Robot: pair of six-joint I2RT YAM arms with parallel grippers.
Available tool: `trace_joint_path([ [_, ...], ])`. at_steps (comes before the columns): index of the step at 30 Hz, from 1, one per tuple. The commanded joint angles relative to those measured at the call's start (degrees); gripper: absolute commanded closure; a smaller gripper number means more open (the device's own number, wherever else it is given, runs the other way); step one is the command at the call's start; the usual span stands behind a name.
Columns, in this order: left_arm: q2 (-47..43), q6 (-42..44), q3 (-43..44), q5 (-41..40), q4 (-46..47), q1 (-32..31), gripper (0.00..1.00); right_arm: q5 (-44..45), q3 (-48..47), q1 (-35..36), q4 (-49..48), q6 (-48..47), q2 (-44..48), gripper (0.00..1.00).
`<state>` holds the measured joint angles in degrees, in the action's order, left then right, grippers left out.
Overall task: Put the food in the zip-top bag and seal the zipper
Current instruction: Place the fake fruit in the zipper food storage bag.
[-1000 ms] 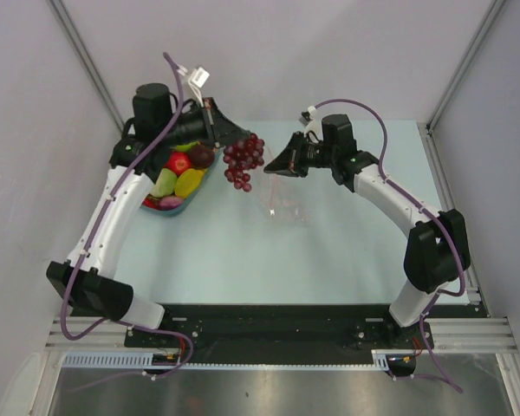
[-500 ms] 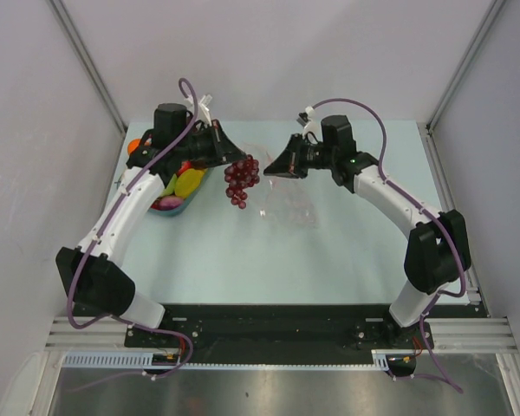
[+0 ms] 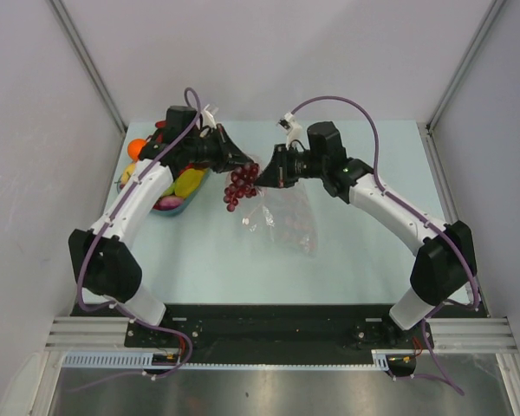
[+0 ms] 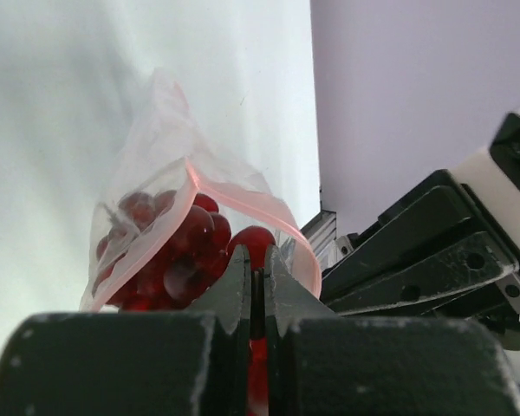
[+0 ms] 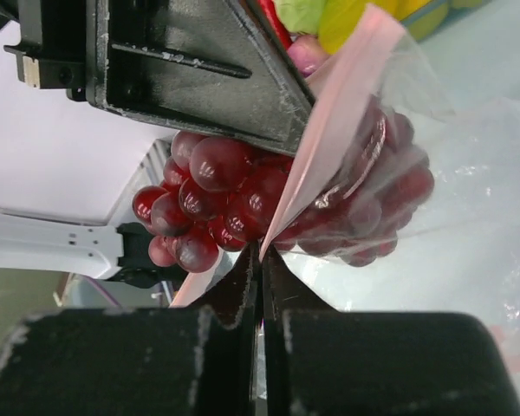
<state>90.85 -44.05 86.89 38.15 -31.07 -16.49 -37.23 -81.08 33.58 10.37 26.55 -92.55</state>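
My left gripper (image 3: 243,164) is shut on the stem of the dark purple grape bunch (image 3: 239,185) and holds it above the table at the mouth of the zip-top bag (image 3: 288,218). In the left wrist view the gripper (image 4: 256,253) has grapes (image 4: 156,251) showing through the clear plastic behind the pink zipper (image 4: 243,201). My right gripper (image 3: 265,170) is shut on the bag's pink zipper strip and holds the mouth up. In the right wrist view the gripper (image 5: 260,251) pinches the zipper (image 5: 329,130), with grapes (image 5: 212,195) on both sides of it.
The blue-rimmed dish (image 3: 175,208) stands at the back left with more food (image 3: 189,182) in it, yellow, green and red pieces. An orange piece (image 3: 137,147) sits in it. The left arm reaches over the dish. The bag's body trails on the table towards the middle.
My left gripper has carried the grape bunch down to the bag's mouth. My right gripper has moved left towards it, holding up the bag's mouth and stretching the bag out.
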Motion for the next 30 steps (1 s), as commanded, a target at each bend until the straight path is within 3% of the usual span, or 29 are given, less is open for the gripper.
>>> trace_joint_path([
  [1, -0.3, -0.2, 1.9, -3.2, -4.7, -0.9, 1.00, 2.7, 0.7, -0.1, -1.9, -4.7, 2.5, 1.00],
  [5, -0.1, 0.5, 0.2, -15.2, -8.3, -1.2, 1.00, -0.5, 0.9, 0.3, -4.5, -2.4, 2.8, 1.00],
  [16, -1.7, 6.6, 4.1, -29.4, -17.8, -4.2, 1.00, -10.6, 1.2, 0.5, -15.1, 11.3, 2.7, 1.00],
  [19, -2.9, 8.6, 2.8, -27.7, -17.2, -4.4, 1.00, -12.6, 1.2, 1.0, -17.0, 12.7, 2.6, 1.00],
  [23, -4.9, 13.1, 1.1, -14.8, -11.5, -4.8, 0.79, -12.2, 1.3, 0.4, -16.6, 13.2, 1.2, 1.00],
  [25, -6.5, 14.7, -0.7, -12.6, -9.7, -4.8, 0.81, -11.6, 1.4, 0.3, -16.1, 12.4, 0.8, 1.00],
  [28, -9.0, 15.6, -5.4, -11.9, -5.8, -4.4, 1.00, -10.4, 1.9, -0.1, -15.3, 11.1, 0.1, 1.00],
  [30, -8.6, 16.5, -6.5, -8.7, -4.2, -4.5, 1.00, -10.7, 2.0, -0.7, -15.9, 11.2, -0.6, 1.00],
])
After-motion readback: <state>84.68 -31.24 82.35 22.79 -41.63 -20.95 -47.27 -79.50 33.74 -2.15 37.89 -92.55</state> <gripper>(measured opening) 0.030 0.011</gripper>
